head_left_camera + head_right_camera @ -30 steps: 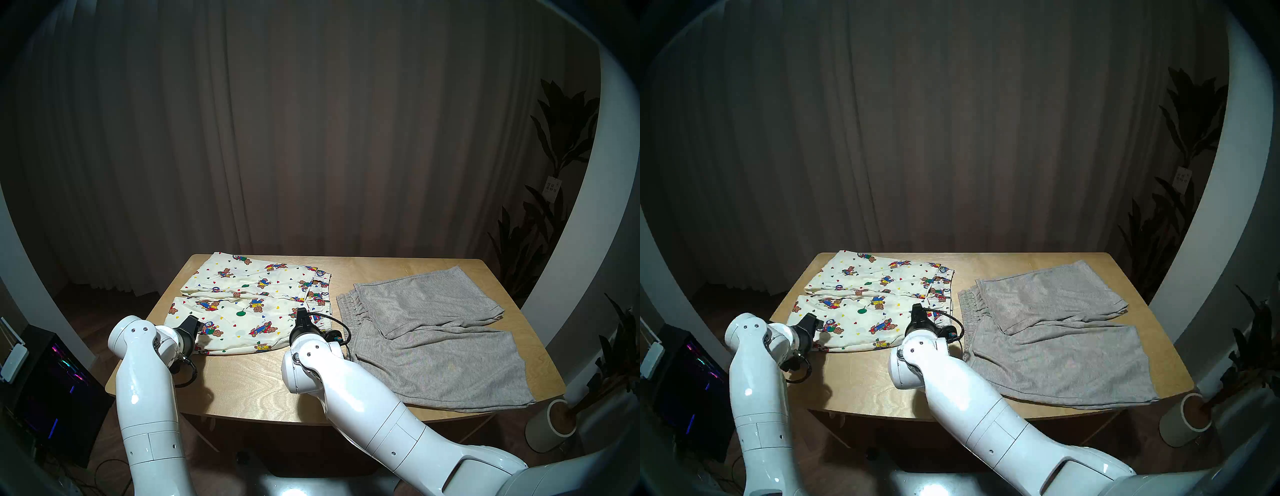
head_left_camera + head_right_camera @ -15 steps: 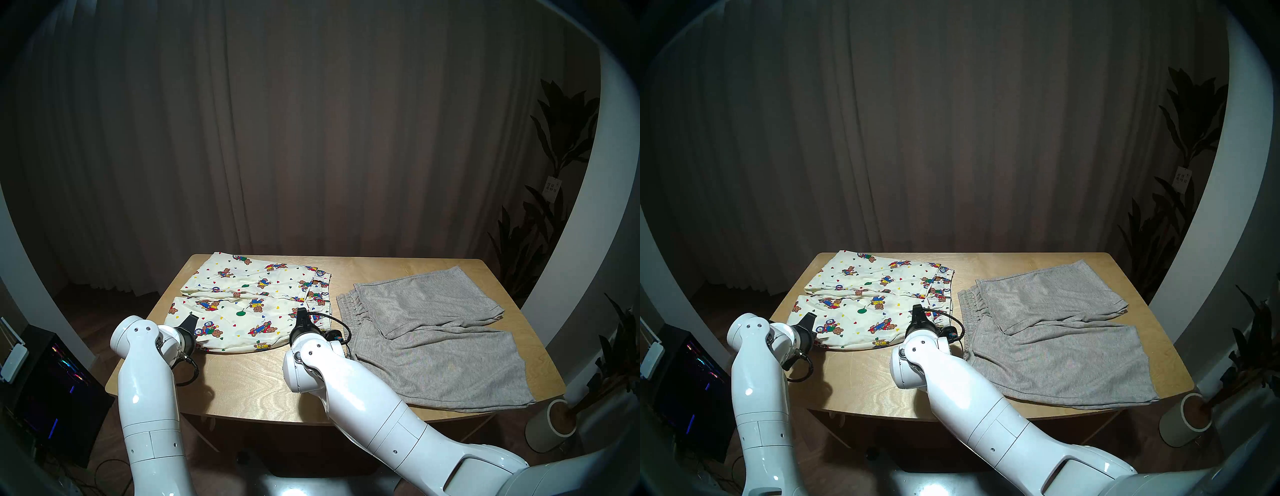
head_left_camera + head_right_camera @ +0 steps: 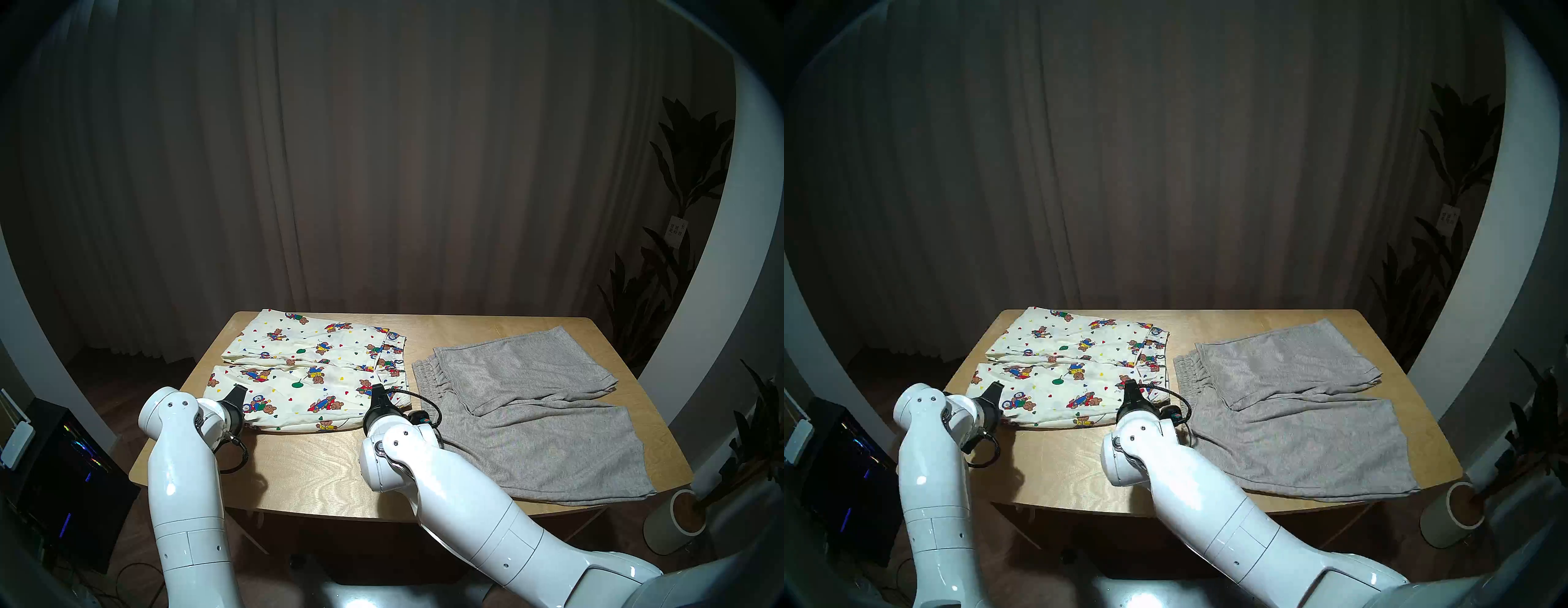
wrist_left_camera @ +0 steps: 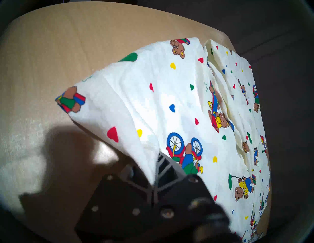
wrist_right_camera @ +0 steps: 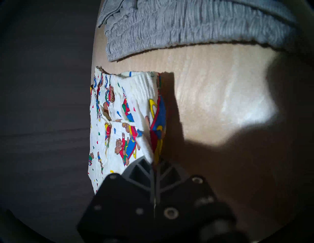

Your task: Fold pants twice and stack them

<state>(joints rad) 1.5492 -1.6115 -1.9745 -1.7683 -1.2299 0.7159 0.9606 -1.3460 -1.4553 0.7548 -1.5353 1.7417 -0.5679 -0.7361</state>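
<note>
You have the bear-print shorts spread on the left half of the table, one leg toward the far edge and one nearer you, waistband toward the middle. The grey shorts lie flat on the right half, waistband just beside the printed one, untouched. Both arms sit at the near edge of the printed pair because that edge looks like the one to carry over for the first fold. Your left gripper has its jaws pinched tight on the near leg's hem corner, cloth rising into them. Your right gripper is clamped just as tight on the near waistband corner. Neither fold looks done yet.
</note>
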